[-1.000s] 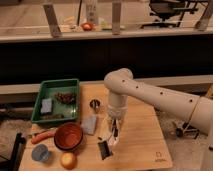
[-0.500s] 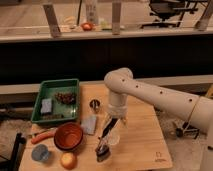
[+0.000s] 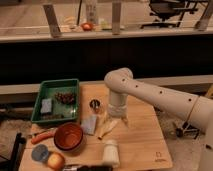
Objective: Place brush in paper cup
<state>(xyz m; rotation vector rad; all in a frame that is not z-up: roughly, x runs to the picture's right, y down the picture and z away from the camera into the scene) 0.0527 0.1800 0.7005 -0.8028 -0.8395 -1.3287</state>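
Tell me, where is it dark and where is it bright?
Camera view: the wooden table is warmly lit, the panel behind it sits in deep shadow, and the far counter is brighter. The gripper, above the table's middle, is well lit.

Your paper cup (image 3: 111, 152) is matt white, on a smooth pale wooden table (image 3: 145, 135). The gripper (image 3: 116, 121), matt cream plastic, hangs near it; the red-brown bowl (image 3: 68, 136) looks glossy.
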